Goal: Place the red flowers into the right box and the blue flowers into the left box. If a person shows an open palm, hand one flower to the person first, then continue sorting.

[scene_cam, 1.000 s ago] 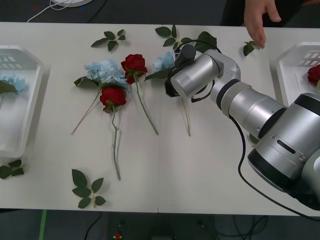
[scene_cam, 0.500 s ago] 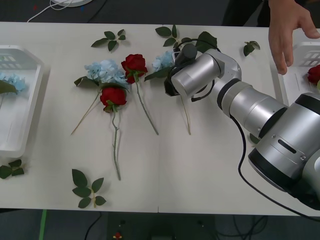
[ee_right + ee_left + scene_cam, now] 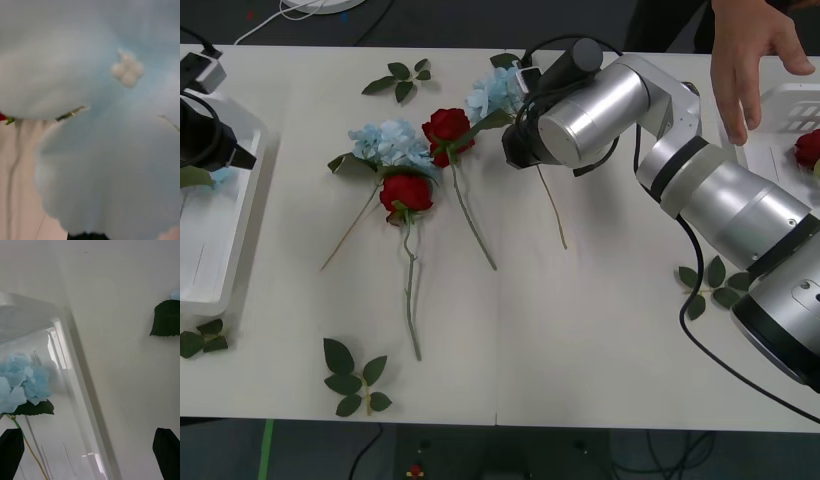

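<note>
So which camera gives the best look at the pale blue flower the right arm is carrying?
The front view: the blue flower shows whole there, bloom, leaf and stem, beside the right tool. The right wrist view gives a close blur of its petals. The left wrist view looks at the left box.

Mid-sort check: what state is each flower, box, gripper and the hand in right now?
Left gripper: fingers open, over left box.
Right gripper: against held-end blue flower; grip unclear.
Left box: holds boxed blue flower.
Right box: holds boxed red flower.
Table: two red flowers, loose blue flower lying.
Hand: beside right box.
</note>
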